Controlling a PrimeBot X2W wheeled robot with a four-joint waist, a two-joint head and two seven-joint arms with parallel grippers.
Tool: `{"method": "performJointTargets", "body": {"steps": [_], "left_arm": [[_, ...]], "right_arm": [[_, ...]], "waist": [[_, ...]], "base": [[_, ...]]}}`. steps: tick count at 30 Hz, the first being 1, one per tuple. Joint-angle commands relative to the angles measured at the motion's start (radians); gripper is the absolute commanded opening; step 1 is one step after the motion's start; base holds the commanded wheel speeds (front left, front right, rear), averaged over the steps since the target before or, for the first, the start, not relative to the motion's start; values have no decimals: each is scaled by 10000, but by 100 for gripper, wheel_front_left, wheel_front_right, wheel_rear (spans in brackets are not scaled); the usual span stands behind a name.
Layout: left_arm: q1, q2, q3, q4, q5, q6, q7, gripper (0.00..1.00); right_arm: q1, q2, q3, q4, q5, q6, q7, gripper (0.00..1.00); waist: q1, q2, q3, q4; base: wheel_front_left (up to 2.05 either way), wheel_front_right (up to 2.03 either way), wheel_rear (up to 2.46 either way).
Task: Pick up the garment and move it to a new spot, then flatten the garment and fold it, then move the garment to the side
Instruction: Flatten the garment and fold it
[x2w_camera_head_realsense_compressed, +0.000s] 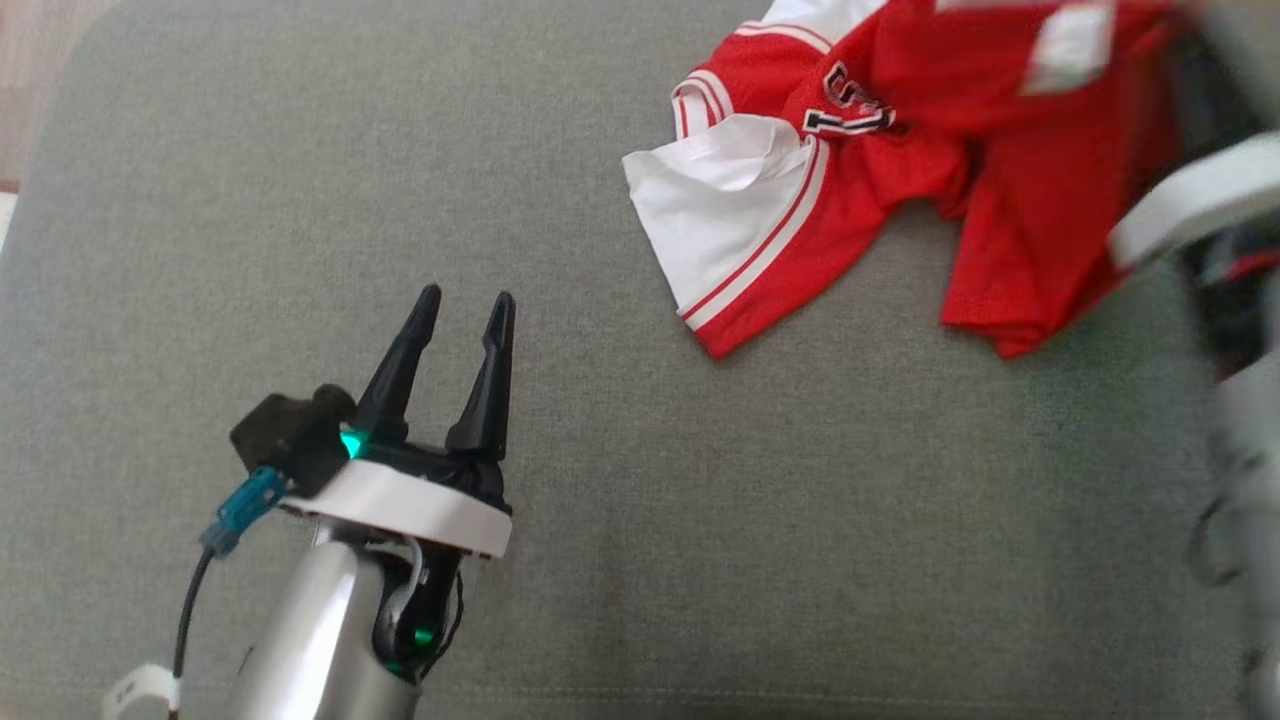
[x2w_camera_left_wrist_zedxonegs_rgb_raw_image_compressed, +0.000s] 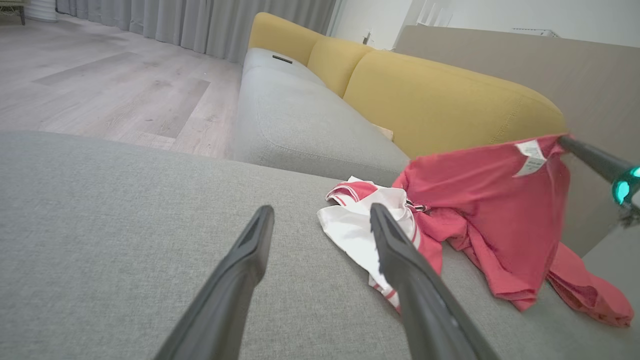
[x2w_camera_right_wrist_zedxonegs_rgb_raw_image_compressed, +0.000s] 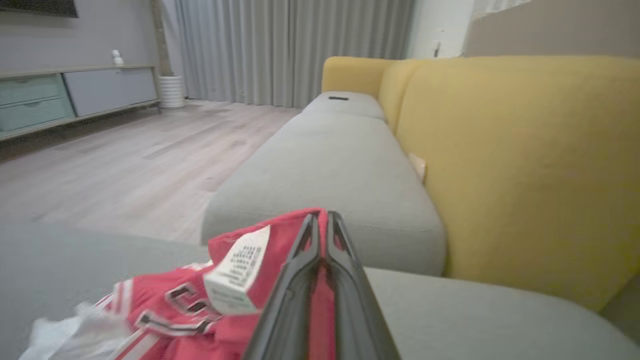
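Red-and-white garment (x2w_camera_head_realsense_compressed: 1000, 170) pinched at one edge on the grey cushion (x2w_camera_head_realsense_compressed: 700, 520)

The garment was a red mesh sports top with white panels, red-and-white striped trim and black-and-white lettering, crumpled, with its white care label (x2w_camera_right_wrist_zedxonegs_rgb_raw_image_compressed: 235, 277) showing; it sat at the far right of the cushion, one red edge lifted clear while the white part and a red fold rested on the fabric; the right end effector (x2w_camera_right_wrist_zedxonegs_rgb_raw_image_compressed: 321, 216) had its two fingers closed together on that lifted edge, just beside the label; the left end effector (x2w_camera_head_realsense_compressed: 468, 295) was over bare cushion, well apart from the garment, with fingers spread wide and holding nothing; a yellow backrest (x2w_camera_left_wrist_zedxonegs_rgb_raw_image_compressed: 440, 105) stood behind.
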Motion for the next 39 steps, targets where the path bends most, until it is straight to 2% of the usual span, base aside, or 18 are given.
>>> {"method": "performJointTargets", "body": {"steps": [1,5,9,11,16,17,18,23,27,30,34,39], "left_arm": [[-460,84,289,-389,-6,-61,-53,100],[-666,84,146,-369,-38,-61,-53,100],[-903,84,105,-332,-70,-61,-53,100],[-978,84,53,-304,-87,-61,-53,100],[-1006,84,131,-291,-134,-61,-53,100],[-1011,84,137,-286,-115,-61,-53,100],[-1020,84,140,-279,-101,-61,-53,100],[-1047,84,122,-250,-100,-61,-53,100],[-936,84,174,-196,-32,-61,-53,100],[-810,87,262,-153,10,-61,-53,100],[-600,108,489,-149,33,-61,-53,100],[-406,117,725,-207,68,-61,-53,100]], "right_arm": [[-444,-232,53,-422,12,-9,175,0],[-1614,-1178,-528,-247,53,-9,1083,0],[-2949,-2064,-752,864,-539,-9,1294,0],[-3398,-2256,-756,1401,-828,-9,1167,0],[-3983,-2125,-737,2563,-1295,-9,807,0],[-4083,-2148,-895,2770,-1531,-9,679,62],[-4177,-2143,-1152,3037,-1769,-9,622,100],[-4515,-1754,-2250,3914,-2783,-9,-52,100],[-4381,-1240,-2229,4409,-3063,-9,-601,100],[-4060,-737,-1977,4594,-2788,-9,-1168,100],[-3155,181,-1020,4404,-1993,-9,-1958,100],[-1249,973,-62,3170,-629,-9,-2392,100]], "waist": [[0,0,111,71],[0,0,397,317],[0,0,664,680],[0,0,719,837],[0,0,742,925],[0,0,754,912],[0,0,755,893],[0,0,589,752],[0,0,318,508],[0,0,47,287],[0,0,-315,-120],[0,0,-625,-588]], "base": [[0,0,0],[0,0,0],[0,0,0],[0,0,0],[0,0,0],[0,0,0],[0,0,0],[0,0,0],[0,0,0],[0,0,0],[0,0,0],[0,0,0]]}}
